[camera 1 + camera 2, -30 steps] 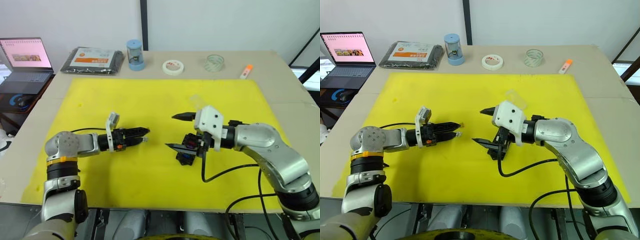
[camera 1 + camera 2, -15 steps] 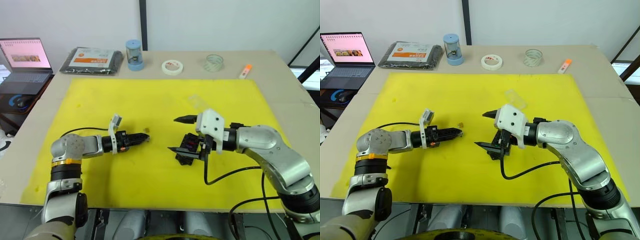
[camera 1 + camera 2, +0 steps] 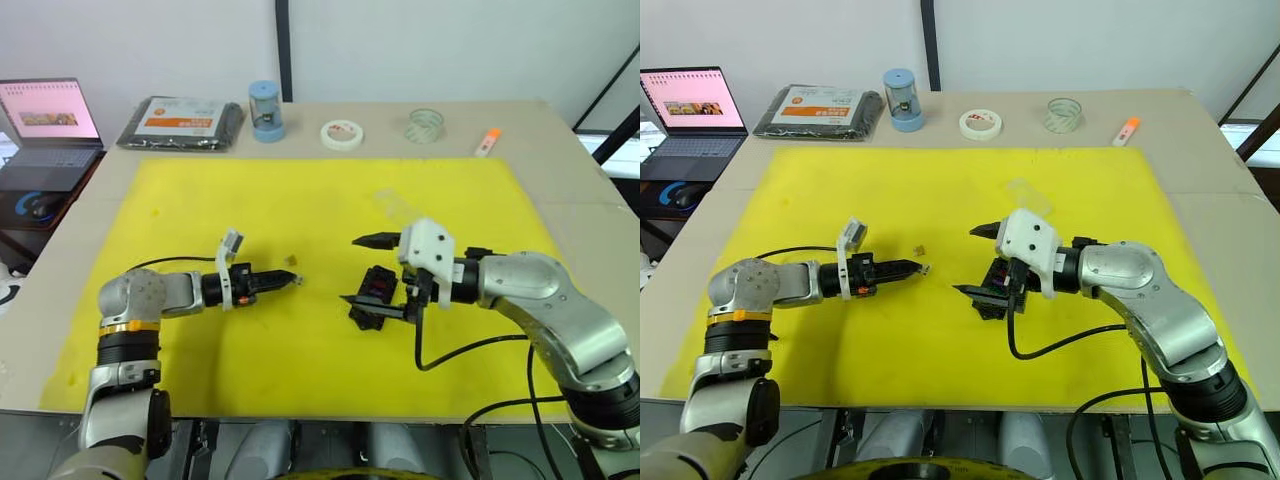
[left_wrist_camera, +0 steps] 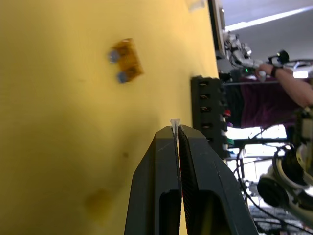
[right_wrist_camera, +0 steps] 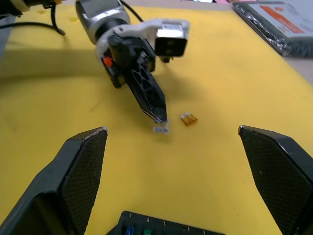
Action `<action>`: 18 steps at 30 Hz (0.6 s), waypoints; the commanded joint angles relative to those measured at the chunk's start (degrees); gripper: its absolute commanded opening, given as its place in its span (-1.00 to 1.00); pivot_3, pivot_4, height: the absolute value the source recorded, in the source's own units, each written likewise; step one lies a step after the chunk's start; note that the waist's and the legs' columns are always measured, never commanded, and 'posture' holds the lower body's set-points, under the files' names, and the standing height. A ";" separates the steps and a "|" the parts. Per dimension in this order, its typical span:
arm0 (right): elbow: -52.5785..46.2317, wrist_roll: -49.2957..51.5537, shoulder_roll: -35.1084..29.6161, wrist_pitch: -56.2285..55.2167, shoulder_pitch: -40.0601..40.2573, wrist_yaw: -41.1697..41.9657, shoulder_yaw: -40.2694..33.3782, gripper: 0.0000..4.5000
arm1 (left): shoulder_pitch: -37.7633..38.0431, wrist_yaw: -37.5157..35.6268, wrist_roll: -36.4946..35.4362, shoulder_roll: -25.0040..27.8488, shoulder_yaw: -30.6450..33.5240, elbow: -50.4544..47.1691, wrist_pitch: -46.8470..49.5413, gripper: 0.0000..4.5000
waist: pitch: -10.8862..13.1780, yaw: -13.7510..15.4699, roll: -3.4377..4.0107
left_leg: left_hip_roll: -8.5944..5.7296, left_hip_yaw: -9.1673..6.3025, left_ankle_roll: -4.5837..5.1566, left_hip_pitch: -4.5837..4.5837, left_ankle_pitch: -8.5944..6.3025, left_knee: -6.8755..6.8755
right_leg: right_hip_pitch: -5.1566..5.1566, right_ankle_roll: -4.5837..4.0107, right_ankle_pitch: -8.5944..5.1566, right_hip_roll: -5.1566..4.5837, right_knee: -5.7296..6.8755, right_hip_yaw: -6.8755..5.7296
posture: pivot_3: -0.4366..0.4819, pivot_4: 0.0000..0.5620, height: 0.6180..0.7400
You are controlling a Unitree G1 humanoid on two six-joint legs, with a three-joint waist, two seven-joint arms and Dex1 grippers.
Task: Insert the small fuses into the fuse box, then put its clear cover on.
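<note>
Left claw (image 3: pixel 923 268) is pinching a pale fuse (image 5: pixel 160 129); right claw (image 3: pixel 972 261) gapes wide around the fuse box (image 3: pixel 995 292) mid-mat; we'd line the blades up square over a free slot before pushing.

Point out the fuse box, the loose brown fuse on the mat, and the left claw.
fuse box (image 3: pixel 376 297), left eye view, its black top.
brown fuse (image 5: pixel 188 118), right wrist view, its body.
left claw (image 4: pixel 176 134), left wrist view, between its fingertips.
</note>
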 commanded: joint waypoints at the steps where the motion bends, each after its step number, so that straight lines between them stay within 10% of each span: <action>1: 0.33 7.87 -0.56 9.30 -1.63 -0.57 -4.65 1.00 | -0.90 -10.68 -4.19 3.66 -2.80 -12.73 -6.40 -1.00 | 0.06 -0.01 -0.08 | 0.01 0.00 0.00 -0.03 0.00 0.00 | -0.02 0.00 0.00 0.00 -0.01 0.00 | -0.05 -0.47 1.00; 8: 2.68 19.70 0.24 19.34 -4.45 -1.45 -10.23 0.93 | -2.24 -27.59 3.71 12.21 -14.99 -25.04 -26.92 -1.00 | 0.11 0.04 0.05 | 0.02 0.03 0.00 -0.04 -0.01 -0.05 | 0.02 -0.05 0.01 -0.07 -0.15 0.00 | -0.05 -0.47 1.00; 12: 3.02 21.39 0.43 20.64 -7.35 -2.70 -9.65 0.45 | -3.50 -29.67 9.40 10.54 -17.40 -23.05 -39.42 -1.00 | 0.12 0.01 0.04 | 0.06 0.04 0.03 -0.04 -0.02 -0.05 | 0.02 -0.05 0.01 -0.03 -0.16 -0.02 | -0.05 -0.47 1.00; 18: 1.61 22.43 0.23 20.18 -6.84 -3.23 -9.24 0.38 | -0.96 -30.56 13.10 8.94 -18.61 -21.92 -48.35 -1.00 | 0.13 0.03 0.03 | 0.04 0.04 0.12 -0.09 -0.07 -0.04 | 0.03 -0.04 0.02 -0.06 -0.22 -0.04 | -0.05 -0.47 1.00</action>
